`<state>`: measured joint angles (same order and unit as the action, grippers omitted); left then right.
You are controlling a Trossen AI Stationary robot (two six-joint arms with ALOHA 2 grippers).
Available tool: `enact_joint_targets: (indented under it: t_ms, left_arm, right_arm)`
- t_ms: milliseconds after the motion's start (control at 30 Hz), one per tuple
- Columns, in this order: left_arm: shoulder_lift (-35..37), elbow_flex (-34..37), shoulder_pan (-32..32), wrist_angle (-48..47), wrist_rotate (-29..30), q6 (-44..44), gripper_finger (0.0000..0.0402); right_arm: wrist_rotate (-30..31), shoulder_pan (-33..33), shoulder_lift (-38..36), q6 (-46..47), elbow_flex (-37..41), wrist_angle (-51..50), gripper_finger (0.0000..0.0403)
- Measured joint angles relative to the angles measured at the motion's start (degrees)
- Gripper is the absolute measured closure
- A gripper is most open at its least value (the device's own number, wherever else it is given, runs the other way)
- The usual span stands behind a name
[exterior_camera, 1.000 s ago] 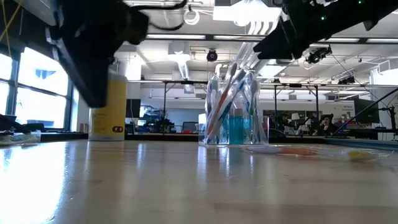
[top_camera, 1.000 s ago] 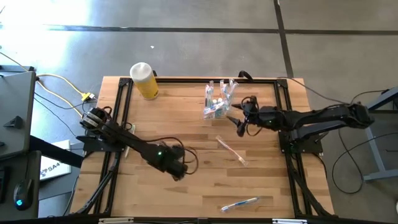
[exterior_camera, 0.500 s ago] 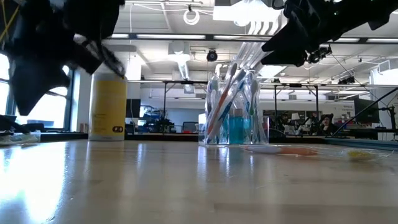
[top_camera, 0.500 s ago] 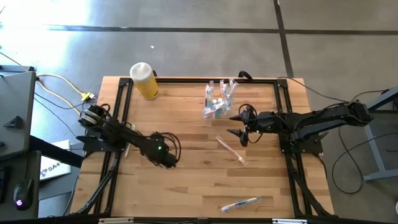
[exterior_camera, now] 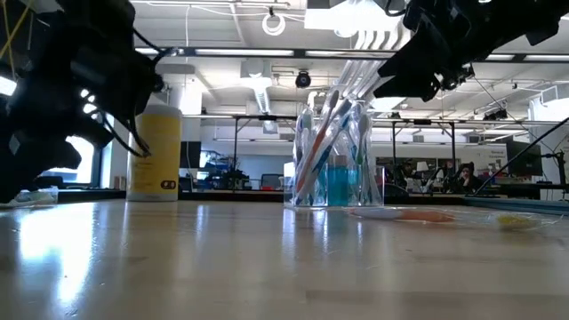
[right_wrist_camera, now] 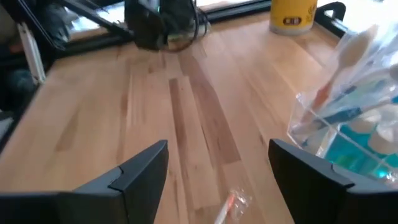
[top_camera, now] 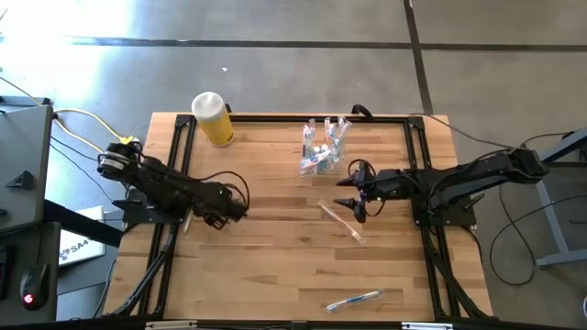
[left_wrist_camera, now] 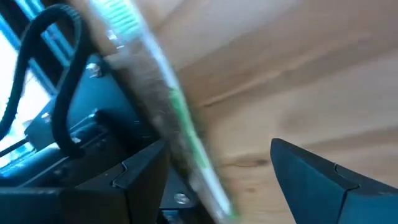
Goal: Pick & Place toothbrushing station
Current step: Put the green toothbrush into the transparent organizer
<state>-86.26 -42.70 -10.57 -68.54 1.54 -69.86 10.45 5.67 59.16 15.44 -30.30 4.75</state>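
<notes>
**Right arm lining up on a loose brush; left arm moving**

Clear cup stands at upper centre of the high view, packed with toothbrushes and teal tubes. Three brushes lie loose on the table: a pink-tinted one just below centre-right, a teal one near the bottom edge, a green-and-white one at the left edge.

Right gripper hovers between the cup and the pink brush, fingers apart, holding nothing. Left gripper moves at left-centre, fingers apart, nothing clamped. Yellow container upper left, untouched.

Judgement: approach step for picking up the pink brush. Next move calls for lowering over its handle, jaws across the shaft, then closing. Thin, flat shaft; slip likely.
</notes>
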Motion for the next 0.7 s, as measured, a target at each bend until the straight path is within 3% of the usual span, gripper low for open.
enact_joint_targets:
  t_ms: [400, 700]
  left_arm:
    - [0.06, 3.79, 15.12, 3.63, -2.13, 11.40, 0.0132]
    - [0.11, 7.88, 24.21, 5.49, -4.73, 14.63, 0.0133]
  right_arm:
    - [-0.08, 0.24, 2.86, 0.03, 0.02, 1.43, 0.0133]
    - [-0.84, 0.24, 7.33, 0.16, 0.02, 1.56, 0.0133]
